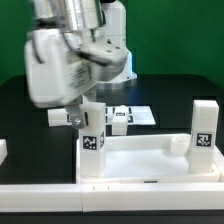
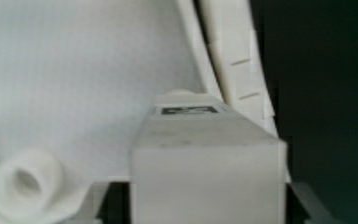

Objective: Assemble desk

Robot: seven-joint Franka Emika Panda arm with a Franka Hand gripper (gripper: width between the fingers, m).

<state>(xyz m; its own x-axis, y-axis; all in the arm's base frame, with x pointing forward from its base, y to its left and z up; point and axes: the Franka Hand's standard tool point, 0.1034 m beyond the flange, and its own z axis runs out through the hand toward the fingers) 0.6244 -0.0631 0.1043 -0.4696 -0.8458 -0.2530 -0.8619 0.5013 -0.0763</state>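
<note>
The desk's white tray-like top (image 1: 150, 160) lies on the black table. One leg (image 1: 204, 128) stands upright at its corner on the exterior view's right, tag facing the camera. A second tagged leg (image 1: 93, 142) stands upright at the corner on the exterior view's left, with my gripper (image 1: 88, 108) shut on its upper part from above. In the wrist view this leg (image 2: 202, 150) fills the space between the dark fingers (image 2: 307, 203), my gripper (image 2: 208, 208) shut on it. Beside it show the top's floor (image 2: 87, 90), its rim (image 2: 224, 60) and a round socket (image 2: 25, 187).
The marker board (image 1: 142, 113) lies flat behind the top. Two more white tagged pieces sit near it, one (image 1: 58, 118) behind my gripper and one (image 1: 120, 121) by the board. A long white bar (image 1: 110, 190) runs along the front edge.
</note>
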